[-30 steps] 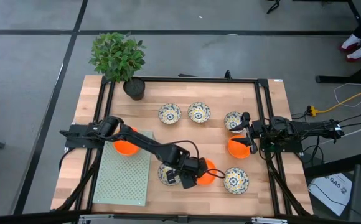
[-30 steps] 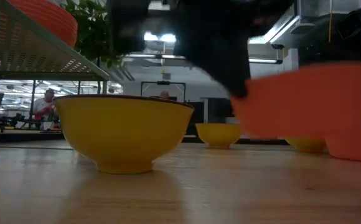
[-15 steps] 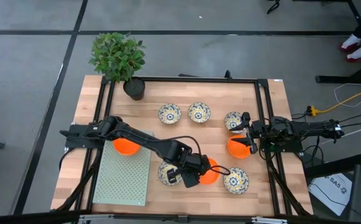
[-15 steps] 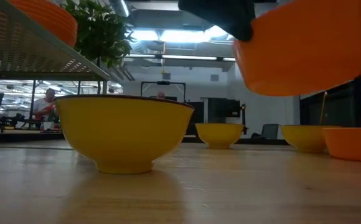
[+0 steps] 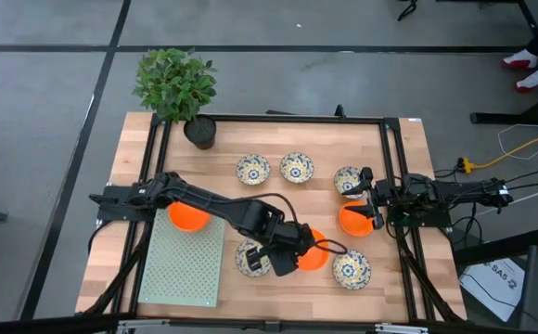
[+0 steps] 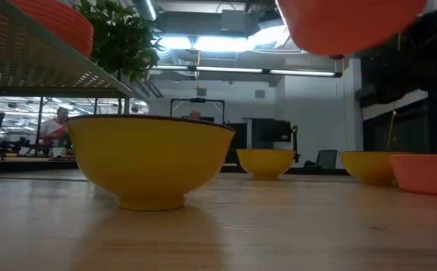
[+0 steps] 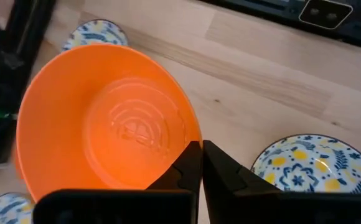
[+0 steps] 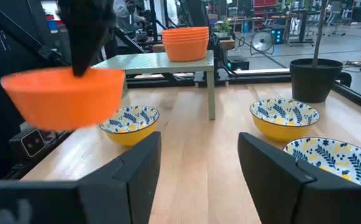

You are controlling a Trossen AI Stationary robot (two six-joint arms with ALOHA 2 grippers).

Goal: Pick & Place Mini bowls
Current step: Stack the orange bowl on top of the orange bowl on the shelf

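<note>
My left gripper (image 5: 290, 256) is shut on a plain orange mini bowl (image 5: 313, 253), held up in the air over the table's near middle. The bowl also shows in the left wrist view (image 7: 106, 124), the low view (image 6: 346, 26) and the right wrist view (image 8: 62, 96). A patterned bowl (image 5: 250, 260) stands on its foot to the left of the held bowl and another (image 5: 352, 268) to its right. My right gripper (image 8: 199, 162) is open near the table's right edge, beside another orange bowl (image 5: 354, 221). My left gripper holds the orange bowl by its rim (image 7: 192, 142), one finger inside the bowl and one outside. The fingers come from above, pointing down. The bowl is lifted clear of the table and hangs open side up, a little tilted.
A green perforated rack (image 5: 193, 264) stands at the near left with a stack of orange bowls (image 5: 187, 217) on it. Three patterned bowls (image 5: 296, 167) stand farther back. A black plant pot (image 5: 199, 130) is at the far left. A black frame runs around the table.
My left gripper has gone up with the orange bowl. In the low view the bowl has risen from just above the table to the picture's top. The right arm has kept still.
</note>
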